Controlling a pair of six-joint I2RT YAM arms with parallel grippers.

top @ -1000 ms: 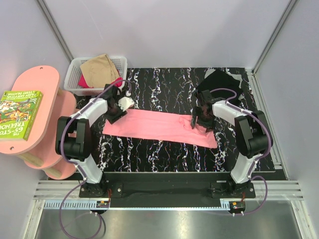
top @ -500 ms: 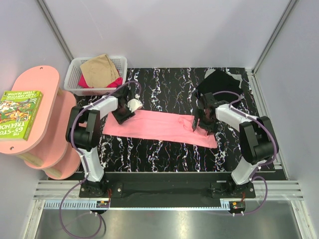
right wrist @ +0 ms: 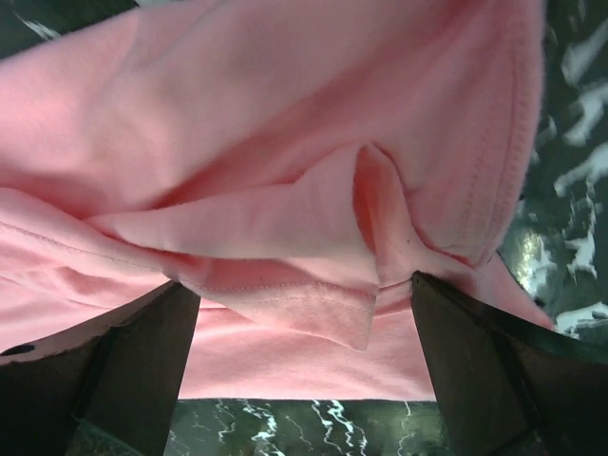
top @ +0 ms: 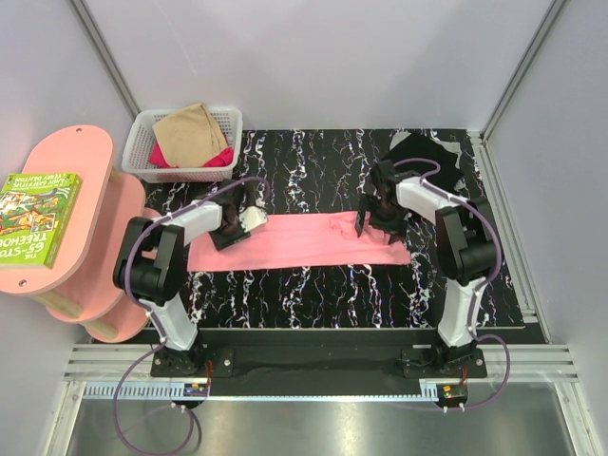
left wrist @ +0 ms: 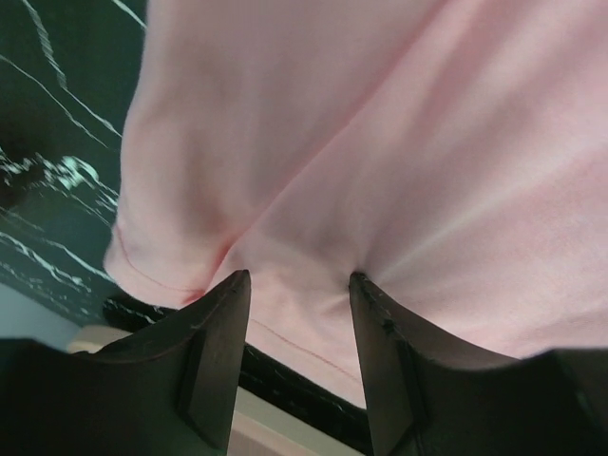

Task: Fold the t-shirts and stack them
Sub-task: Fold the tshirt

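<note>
A salmon pink t-shirt (top: 294,242) lies as a long folded strip across the black marbled table (top: 313,304). My left gripper (top: 231,224) is at its left end, fingers apart with the tips pressing into the puckered cloth (left wrist: 313,190). My right gripper (top: 372,217) is at its bunched right end, fingers wide apart around a loose hemmed fold (right wrist: 304,266). A black t-shirt (top: 423,157) lies at the far right. Tan (top: 190,128) and magenta (top: 220,158) t-shirts lie in the basket.
A white mesh basket (top: 142,133) stands at the table's far left corner. A pink three-tier side shelf (top: 71,161) with a green book (top: 38,214) stands left of the table. Grey walls close in the far side and both sides.
Both grippers moved only slightly. The pink shirt's right end shifted up and bunched, and the strip now lies level instead of slanted.
</note>
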